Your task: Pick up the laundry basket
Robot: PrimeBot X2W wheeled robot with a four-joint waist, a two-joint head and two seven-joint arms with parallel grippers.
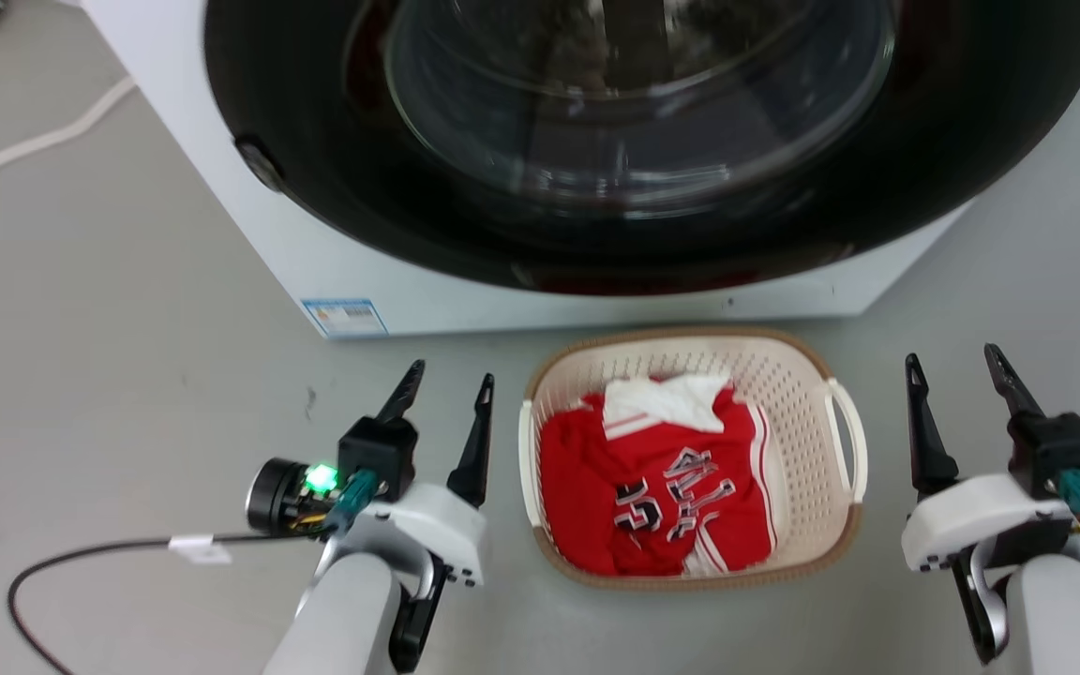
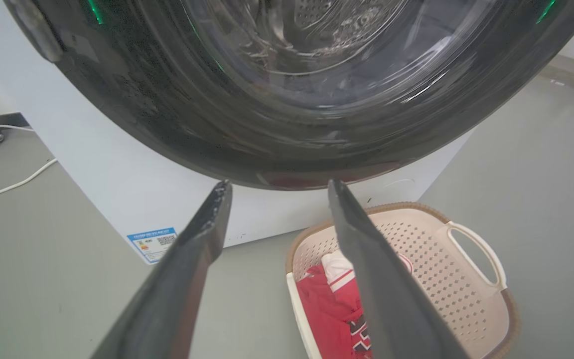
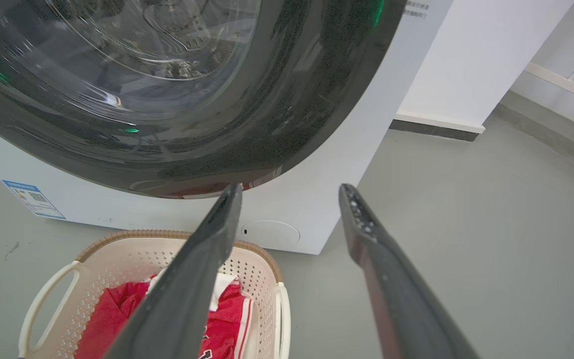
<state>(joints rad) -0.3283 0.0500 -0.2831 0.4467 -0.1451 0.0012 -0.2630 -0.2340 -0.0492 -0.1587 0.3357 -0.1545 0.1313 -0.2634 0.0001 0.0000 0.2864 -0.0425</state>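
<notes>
The cream laundry basket [image 1: 798, 412] with a brown rim and white loop handles stands on the grey floor just in front of the washing machine, holding a red jersey [image 1: 652, 487] and a white cloth. My left gripper [image 1: 447, 379] is open beside the basket's left handle, clear of it. My right gripper [image 1: 954, 356] is open a short way right of the right handle [image 1: 851, 433]. The basket [image 2: 446, 269] lies right of my left fingers [image 2: 202, 239] in the left wrist view. In the right wrist view the basket [image 3: 117, 259] is lower left, behind one finger [image 3: 207, 249].
The white washing machine [image 1: 409, 281] with its large dark round door [image 1: 615, 141] rises close behind the basket. A white cable [image 1: 34, 141] runs over the floor at the far left, and a black cable [image 1: 81, 553] trails from my left wrist. A white wall [image 3: 476, 60] stands to the right.
</notes>
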